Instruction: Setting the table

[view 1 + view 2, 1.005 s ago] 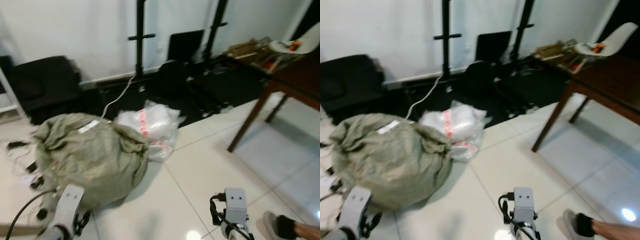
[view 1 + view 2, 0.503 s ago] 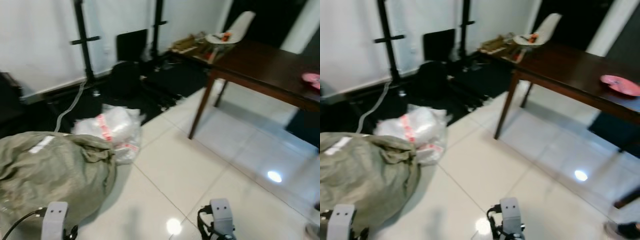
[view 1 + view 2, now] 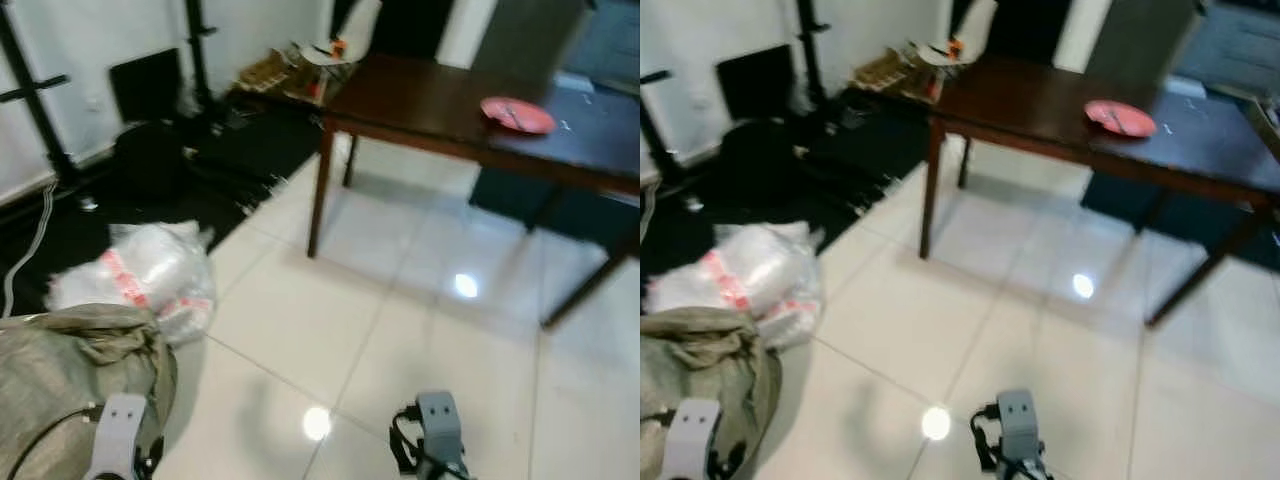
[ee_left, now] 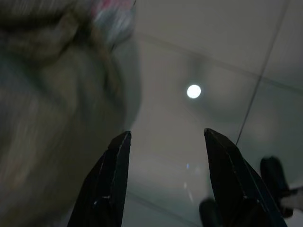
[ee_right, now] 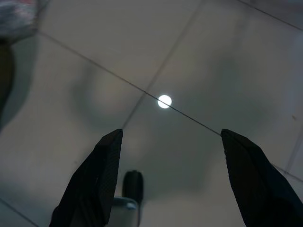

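L gripper (image 4: 163, 142) jaws wide, empty, beside olive sack (image 3: 60, 380), R gripper (image 5: 168, 142) wide, empty, over tile floor (image 5: 203, 56), head cam: red plate (image 3: 516, 114) on dark table (image 3: 440, 100)

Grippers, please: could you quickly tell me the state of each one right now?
Left gripper: open, holding nothing, hanging over the floor beside the olive sack.
Right gripper: open, holding nothing, over bare floor tiles.

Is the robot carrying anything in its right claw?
No, the right gripper has its two black fingers spread apart with only bare floor tiles between them.
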`<state>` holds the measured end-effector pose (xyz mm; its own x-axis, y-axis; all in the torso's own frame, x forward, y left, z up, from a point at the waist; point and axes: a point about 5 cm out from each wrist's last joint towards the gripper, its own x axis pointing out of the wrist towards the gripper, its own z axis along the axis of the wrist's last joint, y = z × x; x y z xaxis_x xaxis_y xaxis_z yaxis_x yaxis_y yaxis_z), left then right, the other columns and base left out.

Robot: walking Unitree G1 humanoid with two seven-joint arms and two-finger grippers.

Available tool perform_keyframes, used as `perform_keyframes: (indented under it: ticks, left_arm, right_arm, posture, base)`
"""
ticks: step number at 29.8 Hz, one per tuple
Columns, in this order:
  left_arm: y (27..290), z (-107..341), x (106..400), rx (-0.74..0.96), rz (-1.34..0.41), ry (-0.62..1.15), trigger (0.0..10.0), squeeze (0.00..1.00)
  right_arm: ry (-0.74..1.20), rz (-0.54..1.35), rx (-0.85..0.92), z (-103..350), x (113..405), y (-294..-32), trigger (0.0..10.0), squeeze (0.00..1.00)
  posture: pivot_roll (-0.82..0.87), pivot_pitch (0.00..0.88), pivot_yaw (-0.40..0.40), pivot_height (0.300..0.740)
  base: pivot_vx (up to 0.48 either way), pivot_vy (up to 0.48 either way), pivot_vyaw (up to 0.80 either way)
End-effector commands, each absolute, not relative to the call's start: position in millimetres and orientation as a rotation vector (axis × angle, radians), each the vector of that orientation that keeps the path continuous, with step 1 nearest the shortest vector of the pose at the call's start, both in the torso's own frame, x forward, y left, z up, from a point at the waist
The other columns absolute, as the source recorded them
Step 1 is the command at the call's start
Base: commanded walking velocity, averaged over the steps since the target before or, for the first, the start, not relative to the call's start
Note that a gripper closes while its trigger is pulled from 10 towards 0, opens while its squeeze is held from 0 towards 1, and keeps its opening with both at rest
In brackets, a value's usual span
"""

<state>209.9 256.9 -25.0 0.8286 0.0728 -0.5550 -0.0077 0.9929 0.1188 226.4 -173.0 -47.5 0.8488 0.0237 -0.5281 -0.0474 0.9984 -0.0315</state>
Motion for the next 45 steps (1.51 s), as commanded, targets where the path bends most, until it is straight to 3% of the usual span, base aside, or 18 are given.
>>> perform_keyframes:
  ticks: [1, 23, 28, 32, 38, 45]
  left_arm:
    - [253, -28, 207, 0.123, 0.027, 0.601, 10.0, 0.0]
    - [236, 0, 232, 0.095, -0.086, 0.423, 10.0, 0.0]
    - [228, 15, 242, 0.117, -0.122, 0.356, 10.0, 0.0]
    - [226, 32, 254, 0.235, -0.084, 0.257, 10.0, 0.0]
    - [217, 56, 270, 0.255, -0.069, 0.142, 10.0, 0.0]
    - [209, 65, 274, 0.253, -0.081, 0.103, 10.0, 0.0]
  right_arm:
    - [0.562, 0.016, -0.039, -49, 223, -179, 10.0, 0.0]
    - [0.505, 0.004, -0.016, -42, 231, -177, 10.0, 0.0]
    - [0.414, 0.003, 0.008, -28, 244, -174, 10.0, 0.0]
    - [0.271, 0.022, 0.022, -4, 264, -168, 10.0, 0.0]
    - [0.091, 0.036, 0.033, 37, 294, -158, 10.0, 0.0]
    - [0.067, 0.047, 0.019, 46, 300, -156, 10.0, 0.0]
  posture:
    - [0.06, 0.037, 0.041, 0.74]
    - [0.05, 0.039, 0.047, 0.74]
    - [0.05, 0.041, 0.052, 0.74]
    - [0.05, 0.042, 0.056, 0.74]
    - [0.04, 0.036, 0.055, 0.74]
    - [0.04, 0.033, 0.045, 0.74]
  base:
    - [0.0, 0.0, -0.76]
    - [0.0, 0.0, -0.76]
    - [0.0, 0.0, -0.7]
    - [0.115, 0.0, 0.0]
    - [0.471, 0.0, 0.0]
    - [0.472, 0.0, 0.0]
